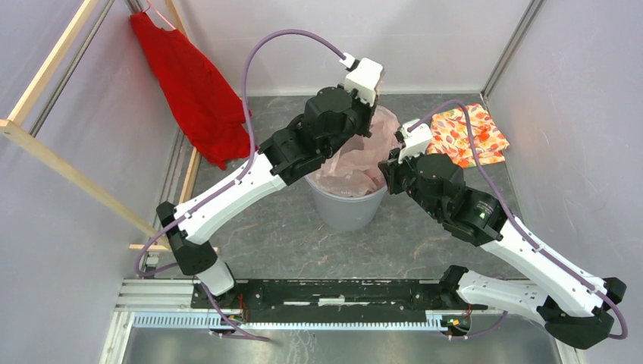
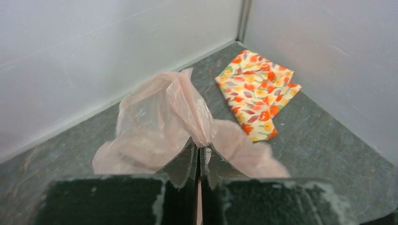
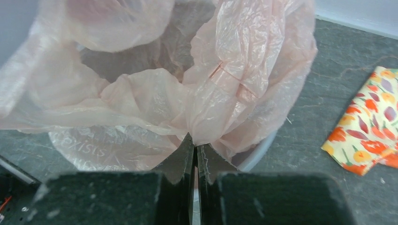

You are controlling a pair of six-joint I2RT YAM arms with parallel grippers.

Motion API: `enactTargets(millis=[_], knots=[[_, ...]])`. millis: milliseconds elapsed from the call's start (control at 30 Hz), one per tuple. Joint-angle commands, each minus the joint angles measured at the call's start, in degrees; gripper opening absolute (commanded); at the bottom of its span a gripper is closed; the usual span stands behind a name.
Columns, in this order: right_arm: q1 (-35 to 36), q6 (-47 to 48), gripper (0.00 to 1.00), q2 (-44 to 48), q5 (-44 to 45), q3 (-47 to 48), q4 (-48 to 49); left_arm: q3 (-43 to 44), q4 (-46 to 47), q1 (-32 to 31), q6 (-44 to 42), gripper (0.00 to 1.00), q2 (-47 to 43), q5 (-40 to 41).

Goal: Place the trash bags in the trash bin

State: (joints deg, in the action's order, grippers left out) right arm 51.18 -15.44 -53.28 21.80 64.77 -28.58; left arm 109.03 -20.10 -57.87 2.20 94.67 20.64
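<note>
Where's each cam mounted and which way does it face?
Top external: above, behind the bases, looking down at the table; both arms over the trash bin.
Left wrist: on left arm, faces a far corner; left gripper pinching the trash bag.
Right wrist: faces the bin's mouth; right gripper pinching the bag.
Shared: bag and floral cloth.

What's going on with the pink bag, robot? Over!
Both clamped: left gripper and right gripper shut on bag. Bag bunched over bin mouth, partly inside. Nothing blocking; cloth lies aside.
</note>
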Motion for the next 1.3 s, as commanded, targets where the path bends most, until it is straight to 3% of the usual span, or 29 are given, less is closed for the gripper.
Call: enactTargets(millis=[0,233,367,600,667,833,967,1267], knots=[[0.15,-0.61,0.06,1.27,5.9,0.98,-2.43,-3.94,-0.13,1.91,5.13,0.02,-6.6,8.56],[0.15,1.28,0.07,1.86,9.23,1.97,-4.29,-16.75,-1.75,11.64,13.85,0.02,-17.4,1.13],[0.15,3.03,0.11,1.55,7.6,3.14,-4.0,-23.32,-0.19,13.91,15.82,0.02,-22.12,-4.55],[0.13,7.59,0.43,1.11,-2.54,8.03,-2.45,-32.43,3.39,13.92,21.16,0.02,-27.61,-9.74],[0.15,9.26,0.53,1.01,-5.28,9.93,-3.01,-33.08,2.96,13.92,21.81,0.02,-28.1,-9.47],[0.12,12.25,0.65,-1.08,-16.15,15.24,-3.17,-33.74,2.75,13.92,23.41,0.02,-29.22,-9.52],[1.09,13.96,0.67,-5.17,-26.38,18.54,-1.32,-31.99,0.51,13.92,24.93,0.02,-28.82,-6.8],[11.33,19.02,0.73,-13.83,-14.82,26.64,-2.31,-28.71,-4.19,13.92,26.36,0.02,-27.39,-3.57]])
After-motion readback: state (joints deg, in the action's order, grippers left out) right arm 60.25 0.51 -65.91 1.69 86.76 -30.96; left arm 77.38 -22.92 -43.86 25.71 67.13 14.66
